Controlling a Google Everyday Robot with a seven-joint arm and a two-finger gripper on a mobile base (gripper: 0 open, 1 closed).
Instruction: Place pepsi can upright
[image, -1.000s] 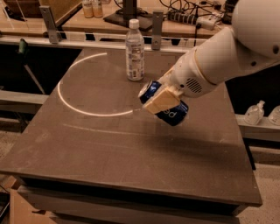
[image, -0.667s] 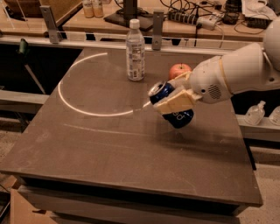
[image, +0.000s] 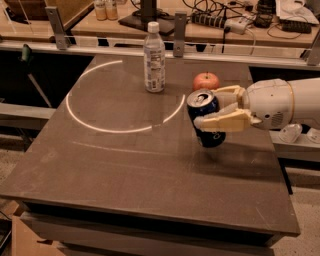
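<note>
The desk (image: 125, 175) spreads out dark and flat at the near edge, with a thin white ring (image: 100, 127) drawn across its left and middle part. My arm (image: 280, 102) comes in from the right side, stretched almost level over the desk, wrist pointing left. At its end my gripper (image: 206, 109) holds the pepsi can (image: 211, 138) from the side: my fingers (image: 225, 121) pinch it, one across the near face of the can and the other behind it. The can is over the right half of the desk, just outside the ring, its silver top turned up and leaning a little to the left. It seems to hang slightly above the surface, with a shadow beneath it. Just behind the can, an apple (image: 206, 80) sits on the desk. Farther back and to the left, a clear bottle (image: 154, 60) with a white cap stands upright inside the ring. Beyond the desk runs a wooden bench (image: 220, 31) strewn with cables.
</note>
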